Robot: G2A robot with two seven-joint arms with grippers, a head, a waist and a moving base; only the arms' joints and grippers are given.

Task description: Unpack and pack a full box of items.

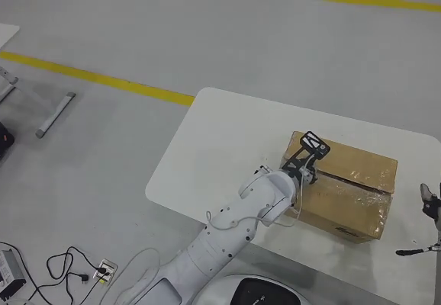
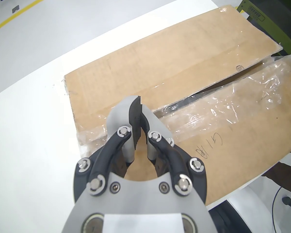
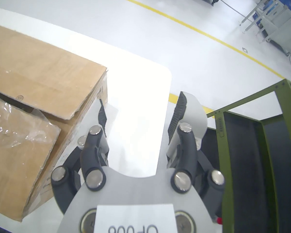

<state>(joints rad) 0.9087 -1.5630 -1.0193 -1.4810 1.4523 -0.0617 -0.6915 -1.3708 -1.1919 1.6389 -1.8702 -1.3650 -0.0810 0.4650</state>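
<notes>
While the left fingers (image 2: 118,116) sit pressed together, black ribbed pads meeting and nothing between them, their tips point at the top of a brown cardboard box (image 2: 160,61). They stand at one end of the dark slit between its two long top flaps. Whether the tips touch the cardboard cannot be told. The nearer flap (image 2: 232,127) carries crinkled clear tape and some handwritten marks. The farther flap (image 2: 174,49) is mostly bare, and the slit between them widens toward the box's other end.

The right fingers (image 3: 195,112) are spread wide and hold nothing. They hang over a bare strip of the white, round-cornered tabletop (image 3: 138,90), just beside the box's short end.

The box lies flat on the tabletop's right half, flaps folded down. An olive-green metal frame (image 3: 254,124) with dark panels stands just beside the tabletop on that side, on a pale floor crossed by a yellow line (image 3: 184,24).
</notes>
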